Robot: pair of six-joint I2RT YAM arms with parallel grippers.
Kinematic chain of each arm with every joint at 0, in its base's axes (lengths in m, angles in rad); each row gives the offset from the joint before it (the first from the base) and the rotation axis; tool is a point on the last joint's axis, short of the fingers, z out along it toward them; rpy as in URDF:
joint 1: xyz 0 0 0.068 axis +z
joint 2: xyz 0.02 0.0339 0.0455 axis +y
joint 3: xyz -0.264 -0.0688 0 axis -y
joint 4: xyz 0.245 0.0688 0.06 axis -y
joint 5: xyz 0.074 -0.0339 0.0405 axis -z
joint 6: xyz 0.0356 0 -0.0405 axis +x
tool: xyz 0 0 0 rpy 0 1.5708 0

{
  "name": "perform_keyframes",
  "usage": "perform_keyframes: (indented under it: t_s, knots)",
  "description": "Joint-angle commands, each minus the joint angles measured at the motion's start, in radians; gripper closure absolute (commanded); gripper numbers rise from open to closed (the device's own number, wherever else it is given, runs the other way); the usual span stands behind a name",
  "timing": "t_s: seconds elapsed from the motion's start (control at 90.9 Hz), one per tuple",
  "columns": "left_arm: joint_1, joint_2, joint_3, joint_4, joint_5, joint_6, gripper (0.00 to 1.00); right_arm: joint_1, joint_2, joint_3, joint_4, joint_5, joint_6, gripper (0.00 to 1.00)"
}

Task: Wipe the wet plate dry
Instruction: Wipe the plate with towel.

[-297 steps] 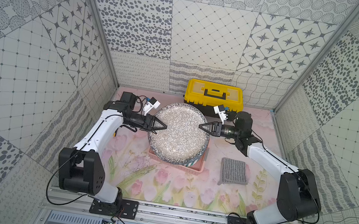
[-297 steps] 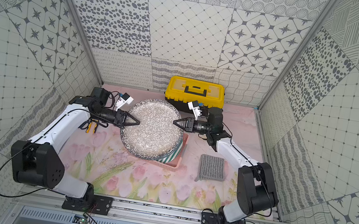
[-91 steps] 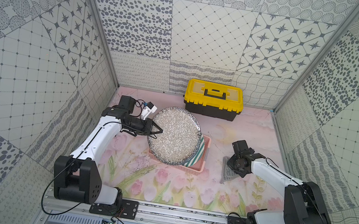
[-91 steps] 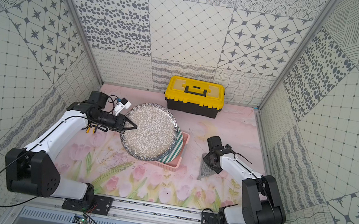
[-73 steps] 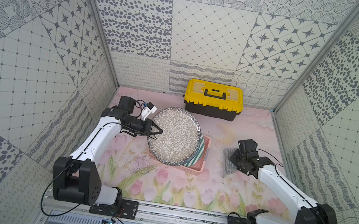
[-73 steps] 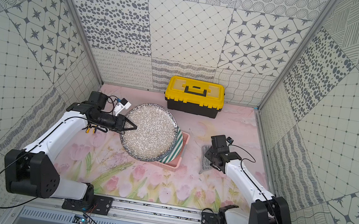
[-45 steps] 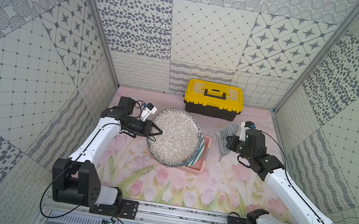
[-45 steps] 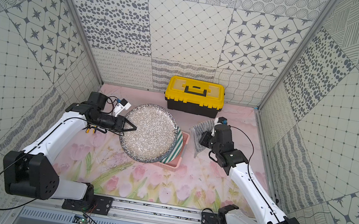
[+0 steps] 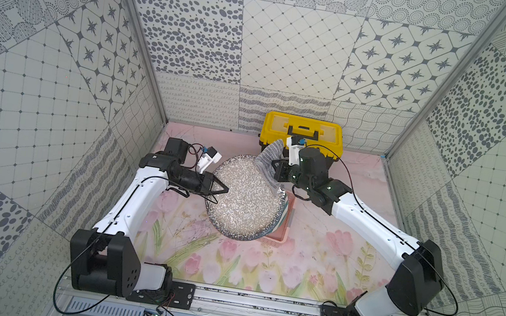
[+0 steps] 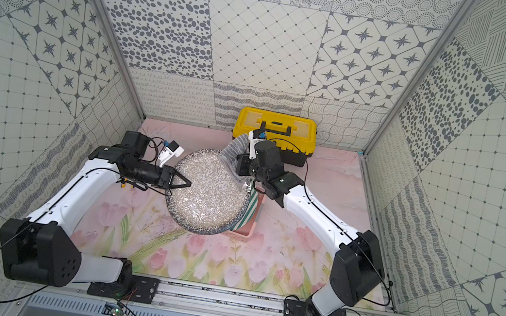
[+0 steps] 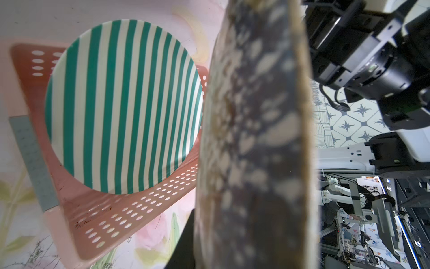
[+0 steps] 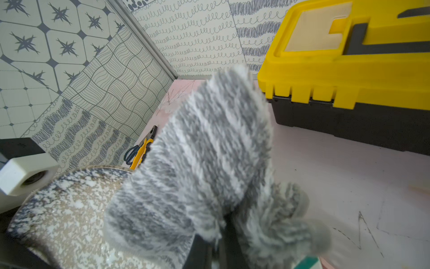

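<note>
Your L gripper (image 9: 222,190) clamps plate (image 9: 244,204) rim, tilting face up for access. R gripper (image 9: 277,172) pinches cloth (image 9: 266,158) tight at plate's far edge; prob. wipe start.

A fluffy grey cloth (image 12: 204,163) fills the middle — pinched by the right gripper (image 12: 217,246), overlapping the edge of the speckled plate (image 12: 69,209). Behind it stands a yellow toolbox (image 12: 349,69); yellow-handled pliers (image 12: 139,152) lie by the wall (image 12: 104,97).
</note>
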Motion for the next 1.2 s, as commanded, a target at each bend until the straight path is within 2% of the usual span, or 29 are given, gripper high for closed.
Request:
perform_keyframes:
  t_s: [0.0, 0.242, 0.473, 0.594, 0.759, 0.902, 1.078, 1.189]
  knots:
    - [-0.006, -0.011, 0.029, 0.044, 0.401, 0.075, 1.0, 0.068, 0.066, 0.078, 0.03, 0.018, -0.052, 1.0]
    - [-0.009, -0.008, 0.026, 0.044, 0.405, 0.082, 1.0, 0.21, 0.153, 0.186, 0.016, -0.004, -0.099, 1.0]
    - [-0.009, -0.006, 0.04, 0.046, 0.387, 0.086, 1.0, 0.276, 0.142, 0.127, 0.026, -0.067, -0.067, 1.0]
    - [-0.009, -0.007, 0.069, 0.033, 0.38, 0.103, 1.0, 0.246, 0.102, 0.051, 0.029, -0.021, -0.011, 1.0]
    - [-0.01, -0.013, 0.113, 0.018, 0.375, 0.111, 1.0, 0.091, 0.002, -0.122, 0.065, -0.039, 0.141, 1.0]
    - [-0.01, -0.023, 0.124, 0.036, 0.374, 0.092, 1.0, -0.005, -0.099, -0.267, 0.079, -0.016, 0.169, 1.0]
    - [-0.009, -0.034, 0.116, 0.093, 0.375, 0.036, 1.0, -0.01, -0.149, -0.308, 0.031, 0.042, 0.117, 1.0]
    - [-0.01, -0.031, 0.111, 0.114, 0.373, 0.017, 1.0, 0.059, -0.136, -0.262, 0.035, 0.069, 0.051, 1.0]
